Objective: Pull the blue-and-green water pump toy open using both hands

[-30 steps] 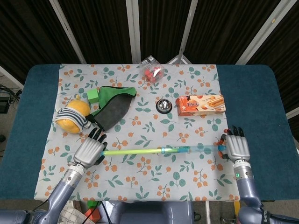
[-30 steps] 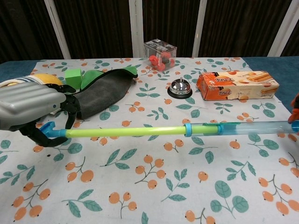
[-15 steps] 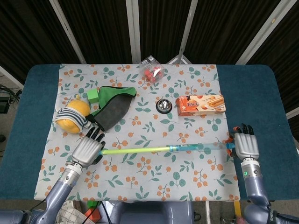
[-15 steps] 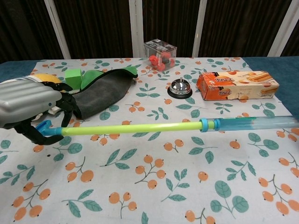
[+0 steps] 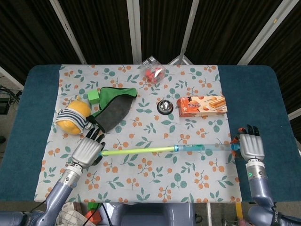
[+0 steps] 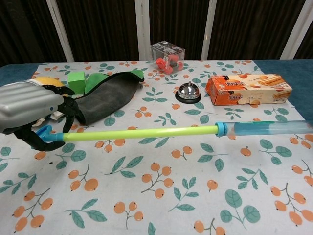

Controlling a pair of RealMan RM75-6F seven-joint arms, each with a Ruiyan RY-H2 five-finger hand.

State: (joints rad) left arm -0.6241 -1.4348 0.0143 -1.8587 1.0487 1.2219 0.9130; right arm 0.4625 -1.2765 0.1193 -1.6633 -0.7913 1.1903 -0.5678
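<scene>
The water pump toy (image 5: 167, 149) lies stretched across the near middle of the worktop (image 5: 263, 94), held just above the leaf-and-berry cloth (image 5: 141, 117). Its green plunger rod (image 6: 142, 132) is drawn far out of the clear blue barrel (image 6: 266, 128), with the blue collar (image 6: 221, 129) showing where rod meets barrel. The left hand (image 5: 88, 151) has its fingers curled around the blue handle (image 6: 45, 134) at the rod's end. The right hand (image 5: 250, 147) grips the far end of the barrel at the cloth's right edge; only the back of it shows, so how tightly it is closed cannot be told.

The pull looks nearly finished, judging by how little rod remains inside. To do it well, both hands should draw apart straight along the toy's axis, level and at matching height, so the thin rod does not bow or bind in the collar. The pull should slow toward the end so the plunger does not pop out.

Behind lie a dark pouch (image 5: 113, 110), a service bell (image 5: 163, 106) and a biscuit box (image 5: 201, 105), well clear of the motion.
</scene>
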